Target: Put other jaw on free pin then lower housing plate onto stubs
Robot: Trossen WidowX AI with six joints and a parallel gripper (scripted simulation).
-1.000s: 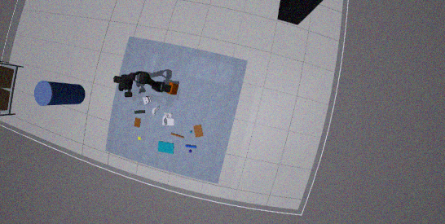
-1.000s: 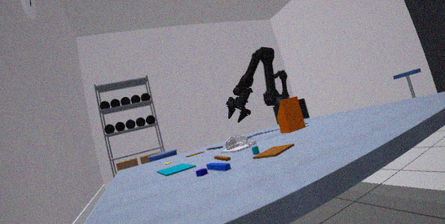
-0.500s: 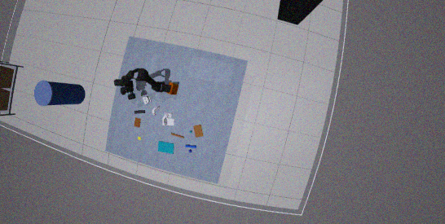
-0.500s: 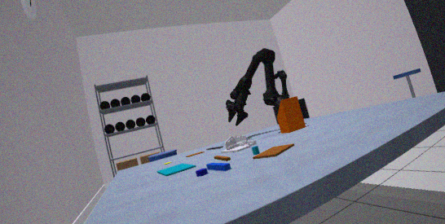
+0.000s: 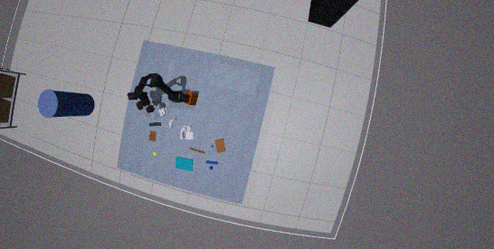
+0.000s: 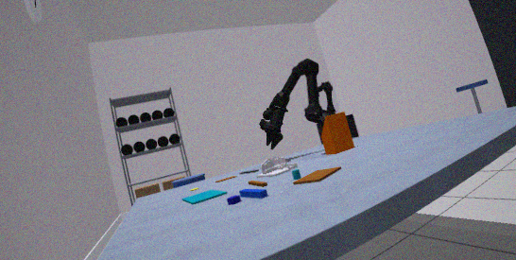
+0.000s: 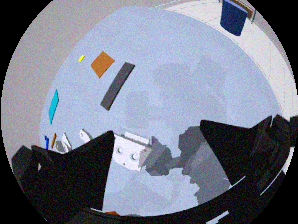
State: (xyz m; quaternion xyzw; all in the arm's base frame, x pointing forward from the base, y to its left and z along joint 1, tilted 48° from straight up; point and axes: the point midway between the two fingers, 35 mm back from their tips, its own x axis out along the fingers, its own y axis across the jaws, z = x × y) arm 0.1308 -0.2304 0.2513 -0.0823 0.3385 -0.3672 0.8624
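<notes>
The white housing plate (image 5: 163, 111) (image 7: 131, 152) lies on the blue table top near the arm; two round holes show in it in the wrist view. The loose white jaw (image 5: 172, 123) (image 7: 86, 135) lies between the plate and the white base. The base (image 5: 186, 134) bears a jaw; in the exterior view the white parts (image 6: 278, 166) overlap, and pins and teeth are too small to tell. My gripper (image 5: 145, 107) (image 6: 272, 145) (image 7: 158, 129) is open and empty, above the table on the housing plate's side. In the wrist view its left finger partly covers the white parts.
An orange block (image 5: 193, 98) (image 6: 337, 133) stands beside the arm. A dark bar (image 5: 155, 124) (image 7: 118, 86) and a brown tile (image 5: 152, 136) (image 7: 102, 64) lie near the white parts. A teal plate (image 5: 184, 164) (image 6: 204, 197), a blue bar (image 5: 212, 162) (image 6: 253, 193) and a brown board (image 5: 220, 145) (image 6: 318, 176) lie farther out.
</notes>
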